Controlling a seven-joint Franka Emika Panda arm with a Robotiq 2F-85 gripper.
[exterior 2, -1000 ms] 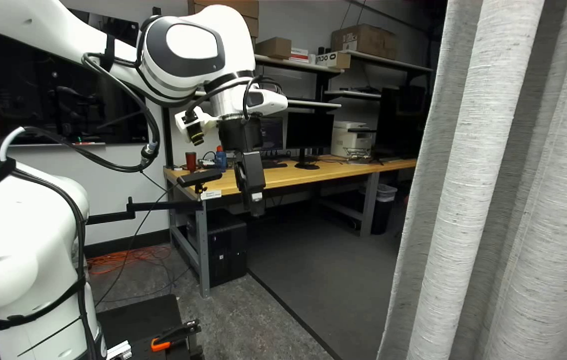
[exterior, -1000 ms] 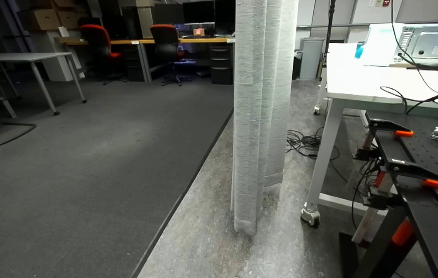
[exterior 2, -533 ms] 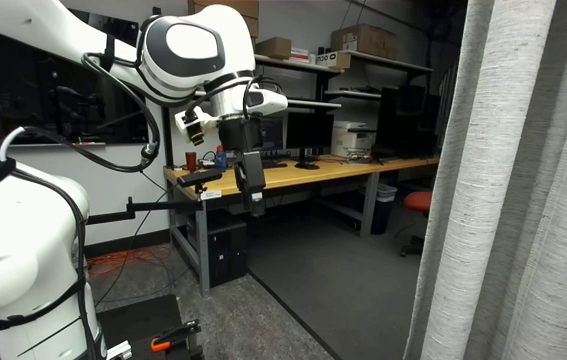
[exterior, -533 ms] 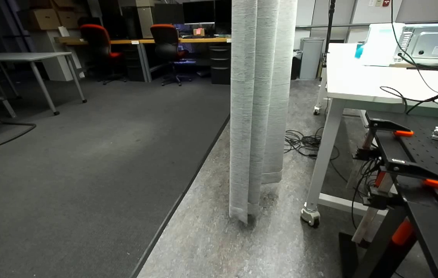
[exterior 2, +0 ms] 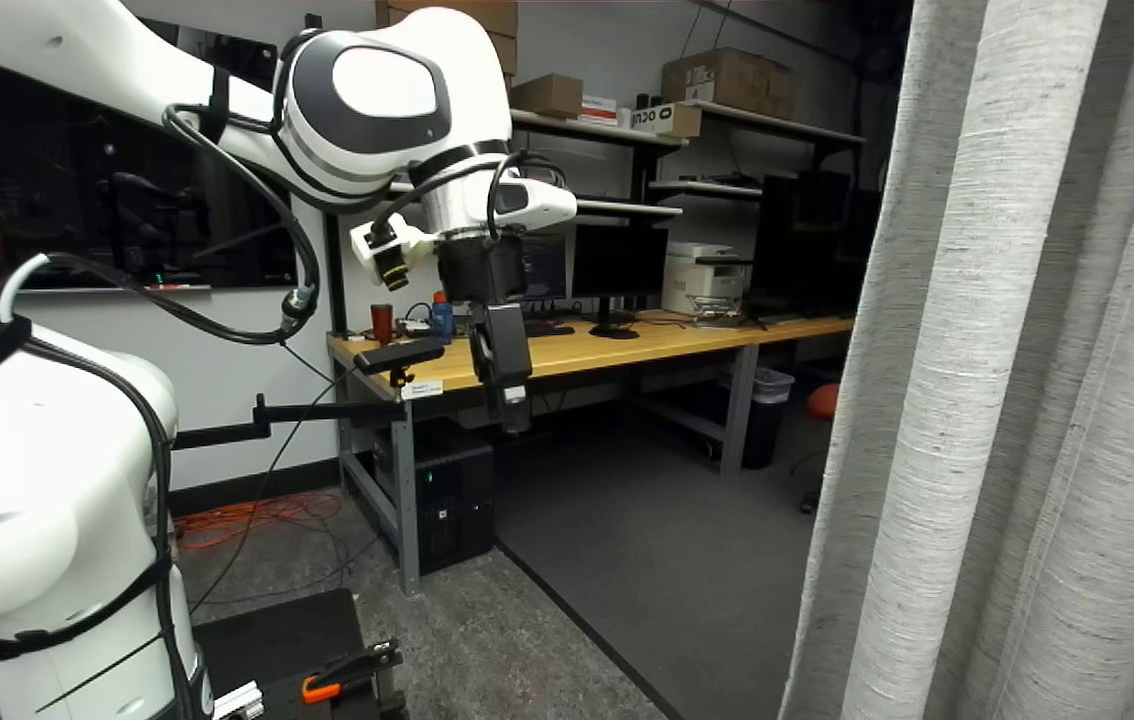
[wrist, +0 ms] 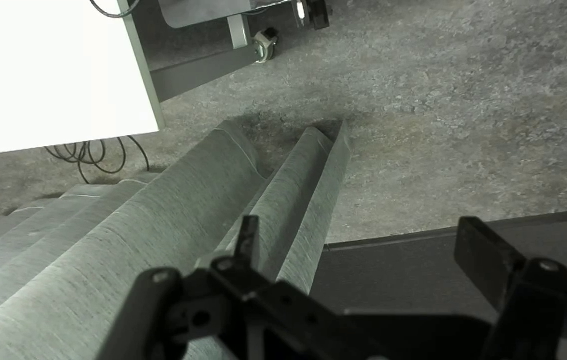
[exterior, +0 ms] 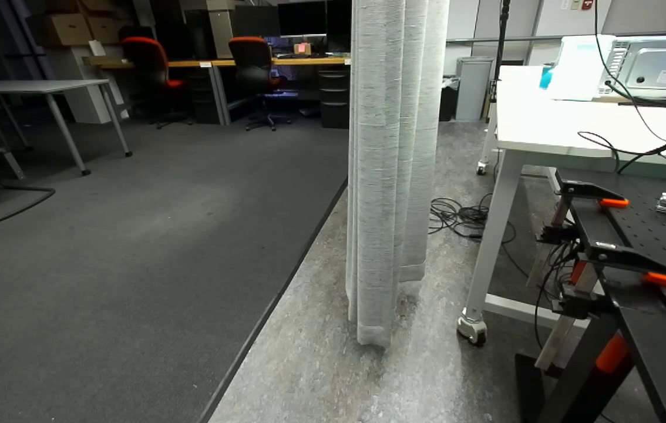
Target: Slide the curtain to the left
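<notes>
Tall pale grey curtain [exterior: 392,173], upright in streaky vertical pleats.

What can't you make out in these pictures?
Top of the curtain: cut off by the upper edge in both exterior views.
Red chair: mostly hidden behind the curtain in an exterior view.
Desk label: print too small to read in an exterior view.
Some curtain folds: hidden behind the gripper in the wrist view.
</notes>
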